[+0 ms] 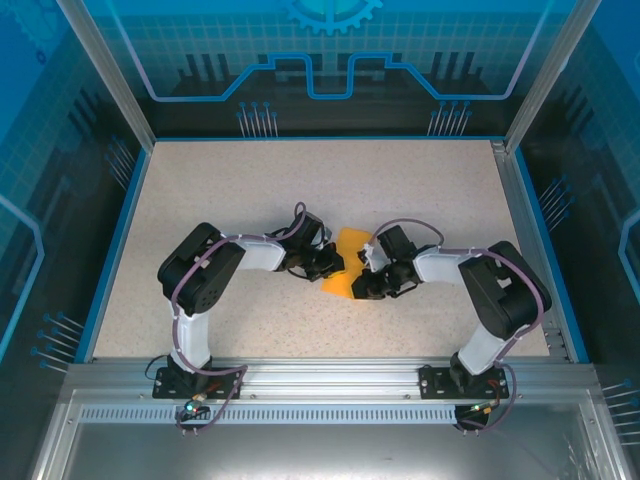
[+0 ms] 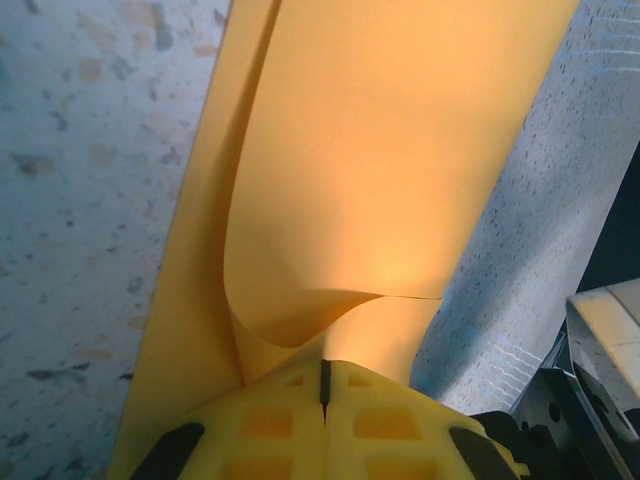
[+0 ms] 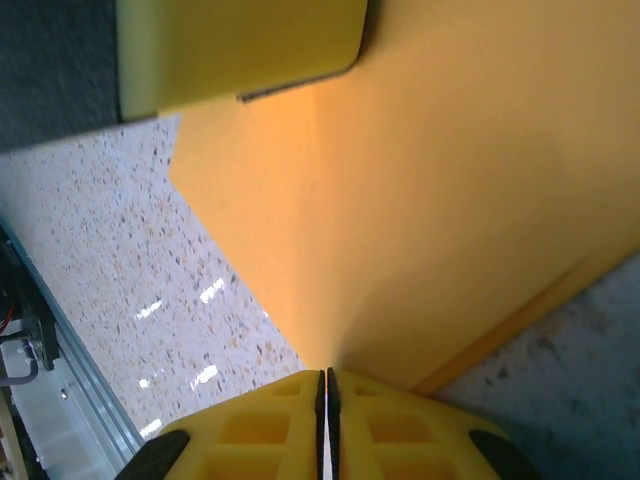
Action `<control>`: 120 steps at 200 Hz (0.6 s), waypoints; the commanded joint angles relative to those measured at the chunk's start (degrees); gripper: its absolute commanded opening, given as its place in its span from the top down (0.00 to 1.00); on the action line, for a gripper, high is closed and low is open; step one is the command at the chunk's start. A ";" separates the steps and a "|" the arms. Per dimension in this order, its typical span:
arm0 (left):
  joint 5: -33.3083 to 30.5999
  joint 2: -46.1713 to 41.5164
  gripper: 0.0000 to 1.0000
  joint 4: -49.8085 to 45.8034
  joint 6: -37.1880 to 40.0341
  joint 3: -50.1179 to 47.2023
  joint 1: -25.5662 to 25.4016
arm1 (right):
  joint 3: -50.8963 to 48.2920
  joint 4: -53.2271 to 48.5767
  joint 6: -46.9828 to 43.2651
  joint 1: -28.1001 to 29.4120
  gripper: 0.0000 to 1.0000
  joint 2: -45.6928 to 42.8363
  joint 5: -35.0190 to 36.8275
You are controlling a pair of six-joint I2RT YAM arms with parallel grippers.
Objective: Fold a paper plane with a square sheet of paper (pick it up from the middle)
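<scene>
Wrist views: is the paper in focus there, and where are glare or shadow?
Left wrist view: the paper is soft close to the left tool, with a bright patch above the curl and shadow inside it. Right wrist view: the paper is slightly blurred; white glare spots lie on the table. Top view: even light, sharp.

A: Arms?
B: Left arm point(image 1: 205, 275), right arm point(image 1: 500, 290): white links, black joints, black bases bolted on the rail point(image 1: 320, 378).
A: Cables?
B: Purple-grey, looping above the rail.
A: Grippers?
B: Left gripper point(image 2: 322, 370), right gripper point(image 3: 327, 378): yellow waffle-grid pads, black trim.
</scene>
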 commanded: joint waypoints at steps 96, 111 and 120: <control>-0.79 1.37 1.00 -4.15 2.12 -0.78 -0.39 | -0.75 -4.02 1.73 -0.53 0.88 -9.44 1.73; -0.23 1.35 1.00 -5.14 2.80 -0.21 -0.39 | -1.84 -1.98 5.10 -0.48 0.88 -13.06 3.93; -0.90 1.03 1.00 -5.84 3.53 0.09 -0.48 | -2.42 -0.58 7.05 -0.50 0.87 -14.81 5.62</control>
